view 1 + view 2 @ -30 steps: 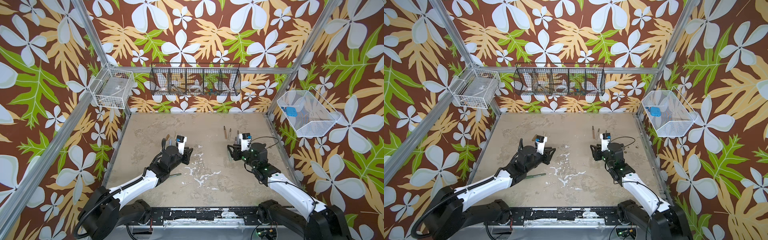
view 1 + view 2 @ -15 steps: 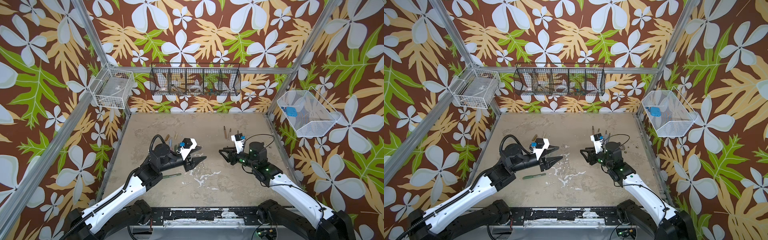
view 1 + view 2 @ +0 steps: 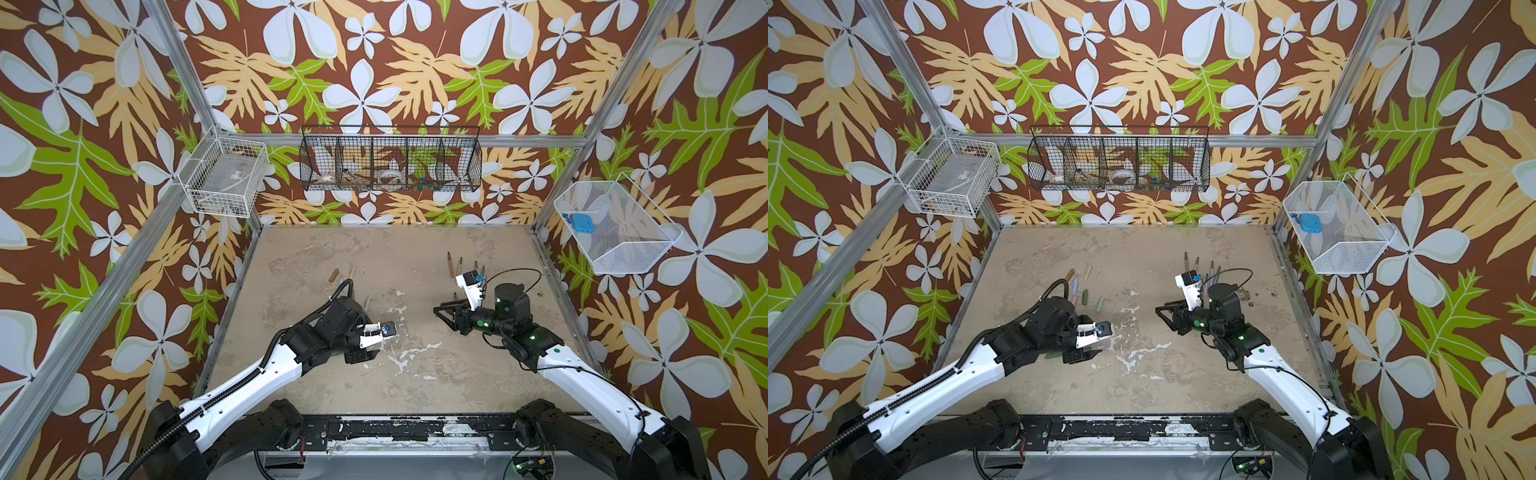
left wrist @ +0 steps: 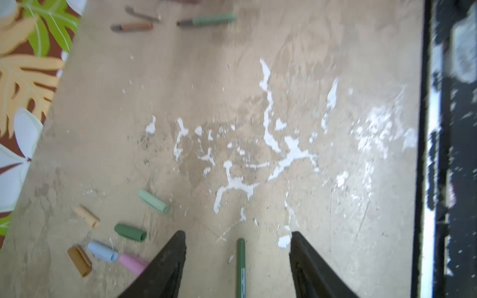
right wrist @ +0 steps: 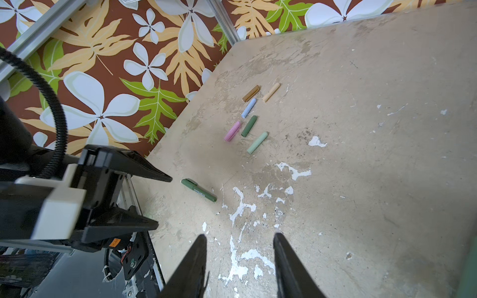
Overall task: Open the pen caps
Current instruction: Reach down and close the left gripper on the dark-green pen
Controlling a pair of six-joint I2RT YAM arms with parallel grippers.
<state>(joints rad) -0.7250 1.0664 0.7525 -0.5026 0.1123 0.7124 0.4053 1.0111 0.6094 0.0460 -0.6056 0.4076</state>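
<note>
Centrally, open table (image 3: 415, 374) separates left jaws, apart near a green pen (image 4: 241, 265), from right jaws, also apart.

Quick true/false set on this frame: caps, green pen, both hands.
1. Six loose caps lie clustered on the table. True.
2. The left hand is clamped on the green pen. False: it is open, and the pen lies on the table between its jaws, ungripped.
3. The pink cap sits on a pen. False: it lies loose on the table beside the dark green cap.
4. The right hand is open, with nothing between its jaws. True.
</note>
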